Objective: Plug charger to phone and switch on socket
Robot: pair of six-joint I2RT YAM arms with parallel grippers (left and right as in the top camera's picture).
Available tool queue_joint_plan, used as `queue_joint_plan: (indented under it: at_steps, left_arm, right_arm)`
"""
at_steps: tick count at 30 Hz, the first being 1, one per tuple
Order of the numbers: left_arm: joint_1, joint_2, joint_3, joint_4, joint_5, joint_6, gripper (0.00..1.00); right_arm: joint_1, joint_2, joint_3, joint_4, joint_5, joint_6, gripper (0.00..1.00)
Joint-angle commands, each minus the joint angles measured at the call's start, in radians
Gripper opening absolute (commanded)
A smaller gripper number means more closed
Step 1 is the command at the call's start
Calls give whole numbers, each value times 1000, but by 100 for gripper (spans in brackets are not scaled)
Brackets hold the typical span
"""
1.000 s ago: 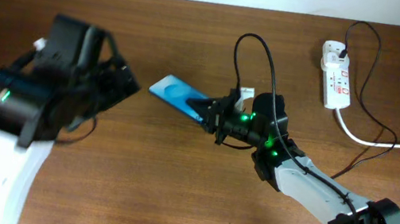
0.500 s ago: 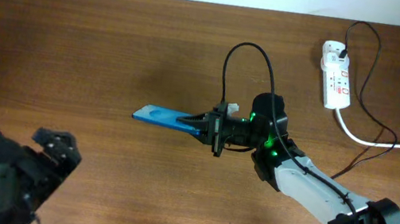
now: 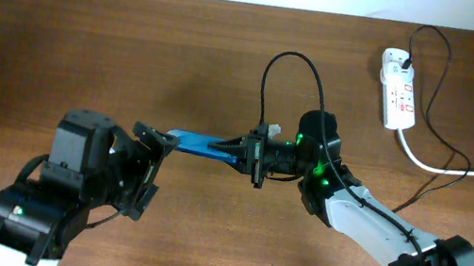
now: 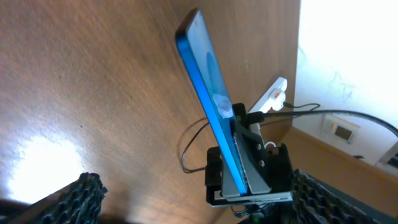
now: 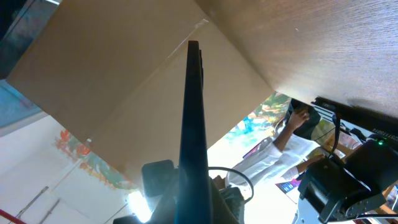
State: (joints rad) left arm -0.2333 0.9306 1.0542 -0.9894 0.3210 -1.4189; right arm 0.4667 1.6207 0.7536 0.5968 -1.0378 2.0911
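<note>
Wooden table [image 3: 90, 33] carries one socket [image 3: 397, 90]; right claw [image 3: 248, 154] clamps the one phone [image 3: 202, 143], left claw [image 3: 154, 163] gapes empty.

Phone [image 3: 202, 142] edge-on; charger [image 3: 408, 59] in socket [image 3: 398, 94]

Overhead, soft even light falls on the brown tabletop [image 3: 89, 43], shadows are faint, and small green lights [image 3: 317, 171] glow crisply. In the left wrist view a white glare patch burns the wood at lower left, the wall [image 4: 348, 50] is washed out, and the near fingers [image 4: 84, 193] are dark and blurred. The right wrist view bends at its edges, and the phone [image 5: 193, 124] blurs close to the lens.
</note>
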Motion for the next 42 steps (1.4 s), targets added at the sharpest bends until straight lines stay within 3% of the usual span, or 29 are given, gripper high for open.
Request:
queue_joint_plan:
  at_steps: [1,4,6,11,19,24,35,39,42]
  left_arm:
    - [2,50,-14,9,27,-62,99]
    - [2,95,-14,32,19,-61,98]
    - [0,127,-14,69,13,-62,89]
    - [0,173,-14,199,5,-62,90]
    - [0,220,-74,264,55,-185,91]
    - [0,222,-123,353,61,-206,75]
    - [-38,290,-123,443,31,-259,67]
    - [-64,322,-123,466,31,-272,40]
    - [-63,322,-123,484,31,-271,36]
  right_arm:
    - [-2,-10,15,7,-5,-6,4]
    - [-2,-10,15,8,-6,-6,4]
    - [-2,-10,15,8,-10,-6,4]
    - [-2,-10,15,8,14,-6,4]
    - [-2,-10,15,8,28,-5,4]
    - [-2,-10,15,8,28,-6,4]
    - [-2,-10,15,8,28,-6,4]
    - [-2,-10,15,8,28,-6,4]
    - [-2,-10,15,8,28,-6,4]
